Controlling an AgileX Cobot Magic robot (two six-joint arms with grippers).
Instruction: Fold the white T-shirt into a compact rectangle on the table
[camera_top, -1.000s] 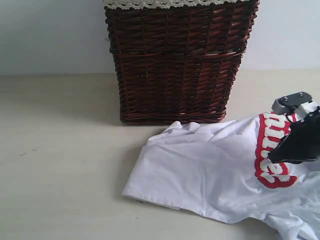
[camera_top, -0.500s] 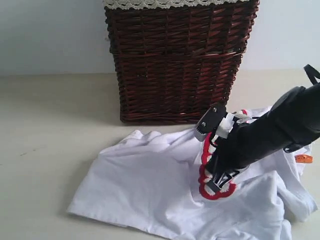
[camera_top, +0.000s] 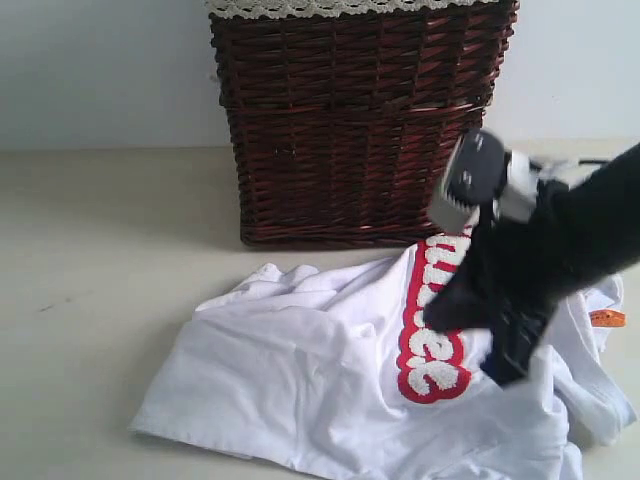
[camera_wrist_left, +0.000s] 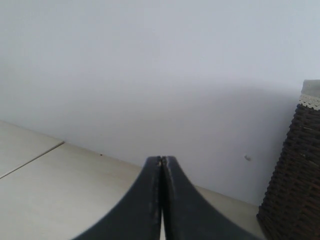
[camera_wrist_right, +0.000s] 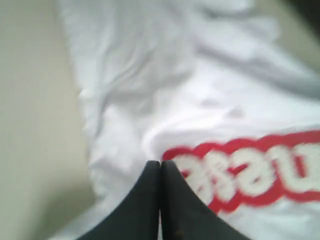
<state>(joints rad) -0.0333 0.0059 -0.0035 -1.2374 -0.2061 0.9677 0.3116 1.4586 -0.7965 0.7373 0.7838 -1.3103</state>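
On the table (camera_top: 90, 300) the white T-shirt (camera_top: 300, 390) lies rumpled — left tool (camera_wrist_left: 161, 159) and right tool (camera_wrist_right: 160, 164) both pressed together.

Soft, even, bright light fills the exterior view. The basket (camera_top: 350, 120) throws a faint, broad shadow to its left on the counter (camera_top: 100, 300), and the shirt (camera_top: 290, 390) has a thin dark line under its near edge. The black arm (camera_top: 560, 240) is smeared. In the right wrist view the shirt and its red letters (camera_wrist_right: 250, 175) are out of focus. The wall (camera_wrist_left: 150, 75) in the left wrist view dims toward the basket.
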